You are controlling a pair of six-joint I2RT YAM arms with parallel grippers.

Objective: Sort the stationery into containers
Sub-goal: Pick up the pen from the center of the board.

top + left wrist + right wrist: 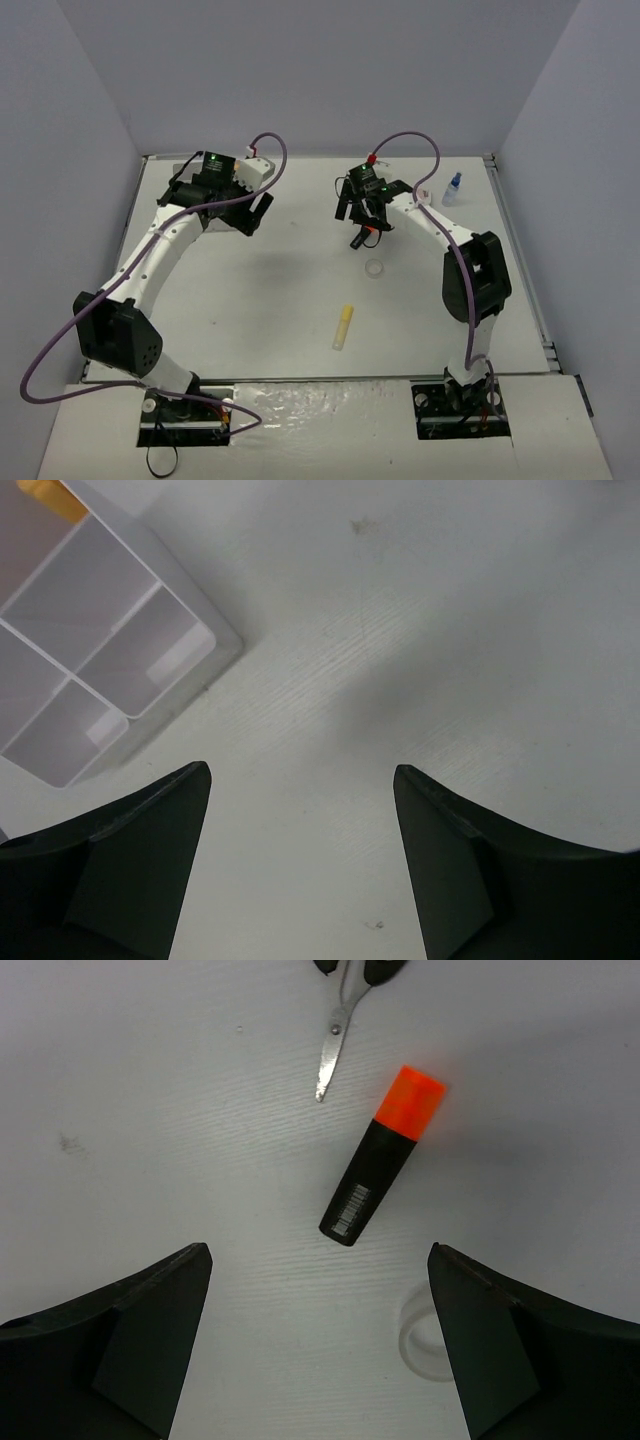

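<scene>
- The right gripper is held wide above the table, with nothing between its fingers (its own wrist view shows this plainly).
- Nearest to it, the clear tape ring is seen at about 5 o'clock from the gap, partly hidden by the right finger.
- Just beyond the gap, between 12 and 1 o'clock, the orange-black marker is laid flat. Its long axis runs from 7 o'clock (the black butt, the nearer end) to 1 o'clock (the orange cap).
- The fingers close along the 9-to-3 line, so the barrel would be met at a slant. A small wrist turn and a short advance are judged necessary before any descent.
- Farther off at 12 o'clock lie the black-handled scissors, blade tips pointed back toward the gripper, near the marker's cap but apart from it.
- The left gripper is likewise spread wide and empty. The white organizer tray is found at 10 o'clock from it, with a yellow-orange piece in a far compartment (which item cannot be told).
- From above, the marker is under the right arm's hand and well apart from the left, so the right arm is judged the nearer. The yellow stick and, far off at 1 o'clock, the blue-capped bottle lie unsorted.
</scene>
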